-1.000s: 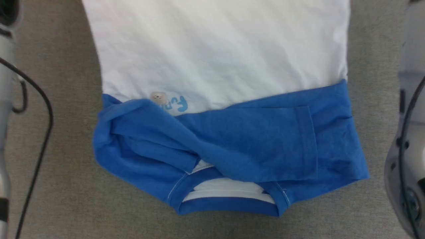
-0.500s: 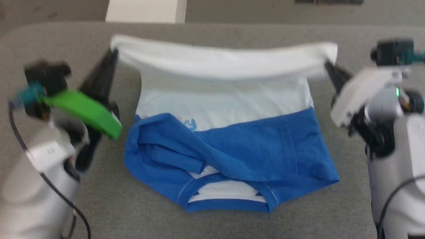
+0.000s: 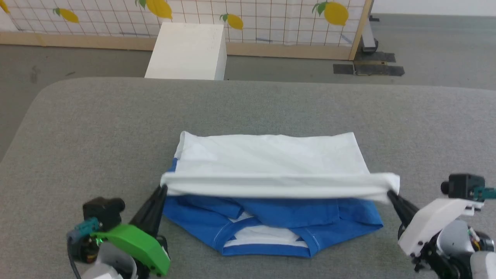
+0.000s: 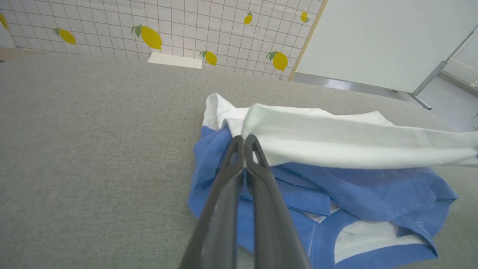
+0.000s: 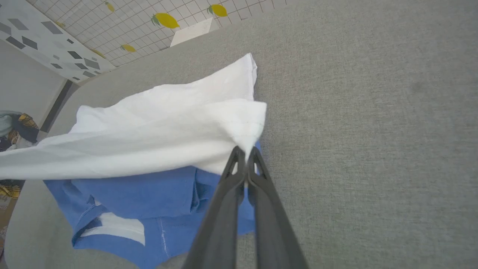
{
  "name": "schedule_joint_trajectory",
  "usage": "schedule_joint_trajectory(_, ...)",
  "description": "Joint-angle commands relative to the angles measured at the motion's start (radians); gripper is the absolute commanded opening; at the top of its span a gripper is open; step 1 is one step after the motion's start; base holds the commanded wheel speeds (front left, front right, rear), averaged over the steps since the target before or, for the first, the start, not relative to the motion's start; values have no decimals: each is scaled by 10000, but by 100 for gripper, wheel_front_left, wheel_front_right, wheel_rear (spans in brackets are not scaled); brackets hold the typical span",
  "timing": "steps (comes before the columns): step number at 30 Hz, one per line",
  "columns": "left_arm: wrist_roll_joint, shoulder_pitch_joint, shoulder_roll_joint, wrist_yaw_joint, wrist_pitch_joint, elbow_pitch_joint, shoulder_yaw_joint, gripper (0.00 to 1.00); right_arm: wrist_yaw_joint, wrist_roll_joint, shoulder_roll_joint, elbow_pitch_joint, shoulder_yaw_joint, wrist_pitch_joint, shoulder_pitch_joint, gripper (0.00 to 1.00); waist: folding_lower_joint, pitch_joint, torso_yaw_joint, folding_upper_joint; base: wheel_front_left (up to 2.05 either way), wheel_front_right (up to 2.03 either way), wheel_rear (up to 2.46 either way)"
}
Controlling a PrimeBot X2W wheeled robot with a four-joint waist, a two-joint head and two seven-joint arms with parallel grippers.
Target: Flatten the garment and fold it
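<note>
Garment (image 3: 271,159) mid-fold: pinching the white hem (image 3: 279,186) corners shut in left gripper (image 3: 162,189) and right gripper (image 3: 389,193), stretched taut over the blue sleeves (image 3: 294,213), probably to land wrinkle-free.

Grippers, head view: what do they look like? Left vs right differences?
Both have long dark tapered fingers; left gripper has a green shell, right gripper a white one. Each carries a black camera block with teal plug; black cable on the left.
</note>
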Motion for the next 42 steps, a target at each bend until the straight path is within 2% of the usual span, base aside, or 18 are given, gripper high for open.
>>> schedule_joint_trajectory(1, -101, 217, -77, 110, 34, 147, -42, 0, -15, 64, -1, 43, 48, -80, 245, 0, 1, -96, -13, -1, 0, 0, 0)
schedule_joint_trajectory(6, -363, 401, -323, 304, 386, 1022, -181, 0, -15, 127, 1, 524, 403, -153, 693, 0, 1, -117, -63, -1, 0, 0, 0)
schedule_joint_trajectory(12, -888, 395, -627, 745, 1436, 2089, -289, 0, -15, -183, 2, 1072, 817, 271, 944, 0, 1, -180, -142, -1, 0, 0, 0)
schedule_joint_trajectory(13, -1073, 421, -692, 818, 1652, 2158, -256, 0, -15, -195, 2, 1065, 842, 317, 958, 38, 1, -189, -149, -1, 0, 0, 0)
schedule_joint_trajectory(14, -1159, 433, -676, 876, 1876, 2198, -277, 14, -15, -216, 2, 1024, 864, 345, 962, 100, 1, -189, -148, -1, 0, 0, 0)
schedule_joint_trajectory(15, -1321, 470, -676, 961, 2153, 2217, -263, 38, -15, -252, 2, 932, 880, 379, 981, 100, 1, -204, -142, -1, 0, 0, 0)
schedule_joint_trajectory(16, -1455, 512, -644, 1029, 2412, 2200, -258, 100, -15, -220, 2, 835, 858, 428, 1010, 100, 1, -221, -135, -1, 0, 0, 0)
schedule_joint_trajectory(19, -1811, 688, -336, 1333, 3170, 1892, -149, 100, -15, -92, 2, 129, 677, 615, 1179, 100, 1, -284, -107, -1, 0, 0, 0)
schedule_joint_trajectory(23, -1952, 1010, 387, 1996, 3296, 934, 458, 100, -15, 35, 2, -1277, 11, 985, 1411, 100, 1, -379, -76, -1, 0, 0, 0)
schedule_joint_trajectory(26, -1685, 1101, 939, 2491, 2519, 79, 1240, 100, -15, -115, 2, -2256, -498, 1440, 1337, 100, 1, -388, -82, -1, 0, 0, 0)
schedule_joint_trajectory(28, -1226, 1010, 1204, 2722, 1492, -427, 1820, 100, -15, -252, 2, -2624, -683, 1908, 1053, 100, 1, -361, -124, -1, 0, 0, 0)
schedule_joint_trajectory(30, -611, 808, 1403, 2556, 462, -880, 2043, 100, -15, -1022, 2, -2747, -642, 2515, 670, 100, 1, -298, -142, -1, 0, 0, 0)
schedule_joint_trajectory(32, 45, 539, 1436, 2302, -620, -1144, 2169, 100, -15, -1181, 2, -2464, -595, 3032, 145, 100, 1, -223, -167, -1, 0, 0, 0)
schedule_joint_trajectory(35, 1297, 124, 1228, 2032, -1151, -1333, 2367, 100, -15, -1975, 3, -1754, -155, 3724, -618, 100, 1, -10, -131, -1, 0, 0, 0)
schedule_joint_trajectory(38, 2908, -190, 519, 1669, -1184, -1947, 2944, 100, -15, -2702, 3, -836, 328, 4119, -1334, 100, 1, 265, -27, -1, 0, 0, 0)
schedule_joint_trajectory(42, 4211, -59, -458, 1072, -1188, -2362, 3524, 100, -15, -3403, 3, 269, 775, 4230, -2046, 100, 1, 639, 152, -1, 0, 0, 0)
